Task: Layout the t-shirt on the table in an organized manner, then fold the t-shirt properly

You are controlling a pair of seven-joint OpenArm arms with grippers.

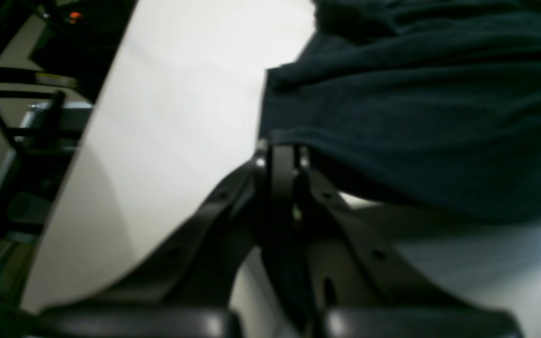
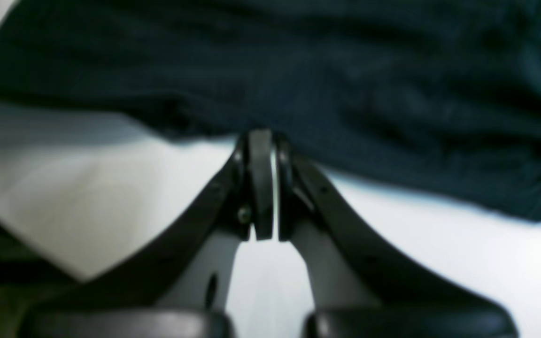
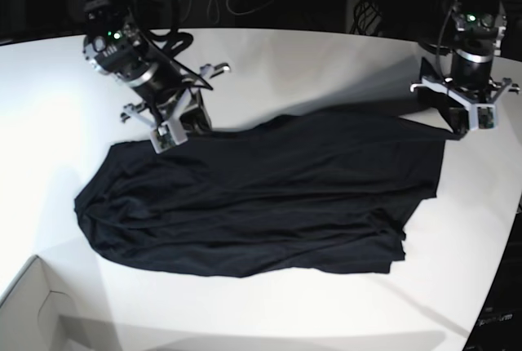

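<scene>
Spreading across most of the base view, the table (image 3: 269, 65) was a smooth white top with a curved edge, backed by dark clutter, cables and a small red light. A pale box corner (image 3: 33, 310) sat at the near left. The t-shirt (image 3: 261, 196) lay rumpled mid-table, its long axis running left to right. The left gripper (image 1: 282, 155) had its jaws closed on a corner of the cloth; the right gripper (image 2: 263, 141) was closed at the shirt's edge, the wrist view alone showing fabric lifted off the table there. The base view alone showed the whole garment.
</scene>
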